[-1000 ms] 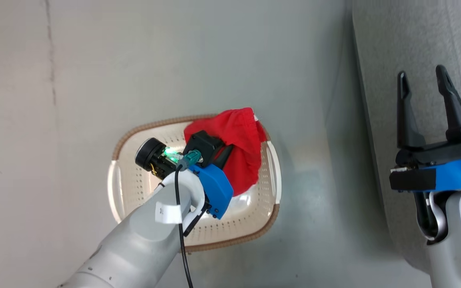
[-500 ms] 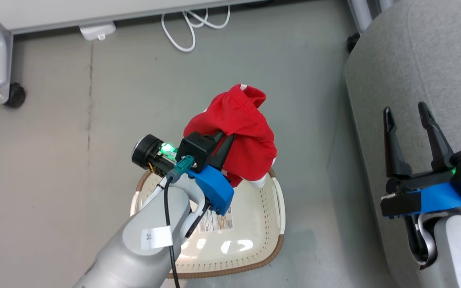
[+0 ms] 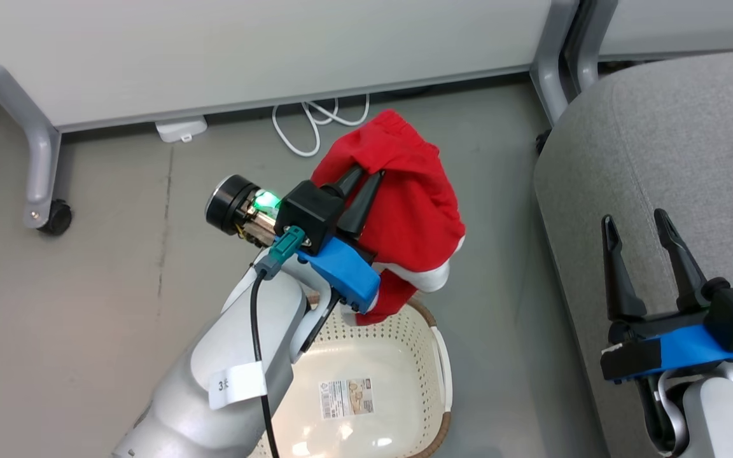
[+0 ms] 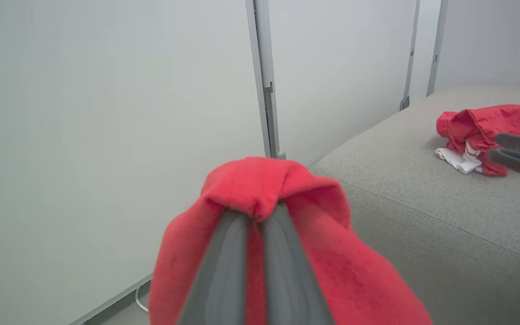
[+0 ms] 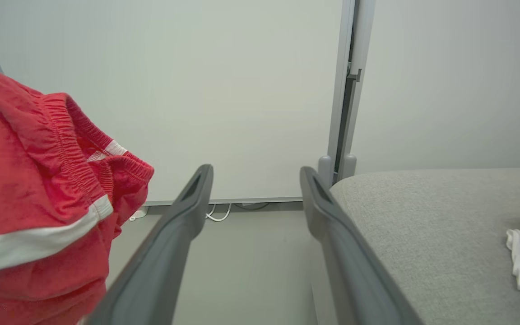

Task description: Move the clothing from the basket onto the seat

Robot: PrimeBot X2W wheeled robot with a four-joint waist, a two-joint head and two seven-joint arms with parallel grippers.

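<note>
Castored partition panels (image 3: 245,57) and loose cable (image 3: 306,124) suggest an office lab.

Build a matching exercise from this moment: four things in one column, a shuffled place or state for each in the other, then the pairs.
Column A
1. left gripper
2. right gripper
3. basket
4. second red garment

Column B
a. lies on the grey seat
b. open, holding nothing
c. shut on a hanging red garment
d. on the floor, base sticker uncovered

Pairs: 1-c, 2-b, 3-d, 4-a
</note>
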